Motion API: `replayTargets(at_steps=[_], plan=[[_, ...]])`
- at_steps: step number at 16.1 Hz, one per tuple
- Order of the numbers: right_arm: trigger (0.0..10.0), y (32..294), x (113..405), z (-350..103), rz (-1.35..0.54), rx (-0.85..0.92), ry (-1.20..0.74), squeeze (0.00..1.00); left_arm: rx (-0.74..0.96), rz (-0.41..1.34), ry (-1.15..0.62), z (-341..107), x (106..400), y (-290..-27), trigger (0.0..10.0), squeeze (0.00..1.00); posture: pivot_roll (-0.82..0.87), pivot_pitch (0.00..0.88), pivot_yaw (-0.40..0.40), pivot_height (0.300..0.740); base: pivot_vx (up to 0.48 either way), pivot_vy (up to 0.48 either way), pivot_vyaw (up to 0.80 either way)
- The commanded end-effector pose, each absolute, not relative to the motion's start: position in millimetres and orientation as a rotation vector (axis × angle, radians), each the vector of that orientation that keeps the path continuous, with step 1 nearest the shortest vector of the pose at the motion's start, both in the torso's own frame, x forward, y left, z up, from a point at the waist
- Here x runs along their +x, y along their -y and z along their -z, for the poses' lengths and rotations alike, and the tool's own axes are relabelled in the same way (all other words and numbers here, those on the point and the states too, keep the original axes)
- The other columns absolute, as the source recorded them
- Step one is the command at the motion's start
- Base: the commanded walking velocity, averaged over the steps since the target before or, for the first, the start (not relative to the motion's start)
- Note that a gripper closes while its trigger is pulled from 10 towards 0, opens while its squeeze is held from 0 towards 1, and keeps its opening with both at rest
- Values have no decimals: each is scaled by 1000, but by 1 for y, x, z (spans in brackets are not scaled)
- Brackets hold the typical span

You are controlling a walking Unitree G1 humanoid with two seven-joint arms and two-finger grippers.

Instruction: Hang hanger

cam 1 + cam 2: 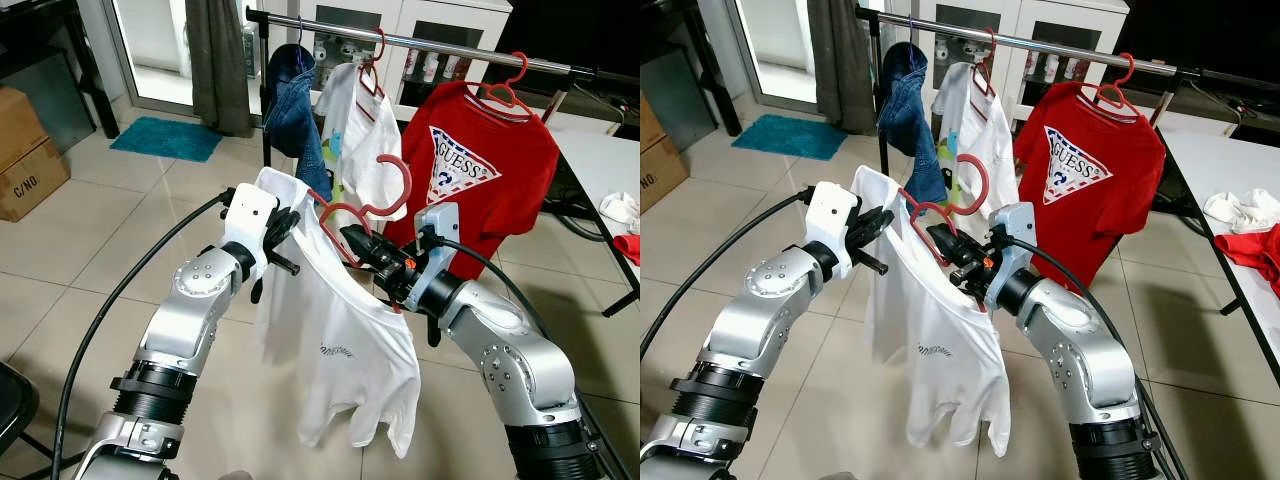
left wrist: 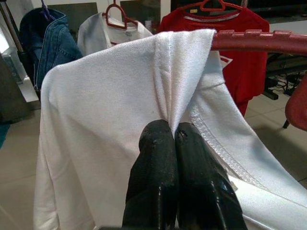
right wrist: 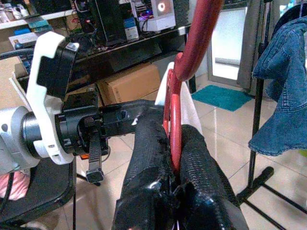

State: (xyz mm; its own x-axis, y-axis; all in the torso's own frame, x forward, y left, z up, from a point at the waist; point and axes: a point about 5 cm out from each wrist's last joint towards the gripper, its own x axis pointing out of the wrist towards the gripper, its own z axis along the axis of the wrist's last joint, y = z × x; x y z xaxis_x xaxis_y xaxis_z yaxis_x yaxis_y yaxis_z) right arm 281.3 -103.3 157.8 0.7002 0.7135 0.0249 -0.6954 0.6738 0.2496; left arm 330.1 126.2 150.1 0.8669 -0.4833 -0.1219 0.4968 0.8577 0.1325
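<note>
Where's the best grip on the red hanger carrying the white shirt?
At its neck, just below the hook, from the robot's side, where the right gripper is clamped on the red hanger. The white shirt covers the shoulders, and the hook stays free for the rail.

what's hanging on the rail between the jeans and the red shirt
A white shirt on a red hanger, between the jeans and red shirt in both eye views.

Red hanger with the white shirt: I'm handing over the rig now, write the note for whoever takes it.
Left tool: shut on the shoulder fabric of the white T-shirt.
Right tool: shut on the red hanger just below its hook.
The shirt is on the hanger, held in front of the clothes rail, below it. The rail carries a denim garment, a white shirt and a red T-shirt.
Done: shirt on hanger, lifted.
Left: hook it over the rail, release both.
</note>
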Motion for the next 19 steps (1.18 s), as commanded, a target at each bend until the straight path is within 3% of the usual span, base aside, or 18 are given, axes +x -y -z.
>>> replayTargets(at_steps=[1,13,15,19], plan=[[0,106,284,-172,-800,247,-14,0,159,520,-75,-154,332,-126,0,0,-24,0,-71,740,0,0,0],[0,106,284,-172,-800,247,-14,0,159,520,-75,-154,332,-126,0,0,-24,0,-71,740,0,0,0],[0,114,289,-142,-728,-34,-179,0,155,538,-26,-180,326,-142,0,0,-18,0,-77,740,0,0,0],[0,117,289,-138,-711,-67,-195,0,159,561,-44,-176,324,-140,0,0,-22,0,-65,740,0,0,0]])
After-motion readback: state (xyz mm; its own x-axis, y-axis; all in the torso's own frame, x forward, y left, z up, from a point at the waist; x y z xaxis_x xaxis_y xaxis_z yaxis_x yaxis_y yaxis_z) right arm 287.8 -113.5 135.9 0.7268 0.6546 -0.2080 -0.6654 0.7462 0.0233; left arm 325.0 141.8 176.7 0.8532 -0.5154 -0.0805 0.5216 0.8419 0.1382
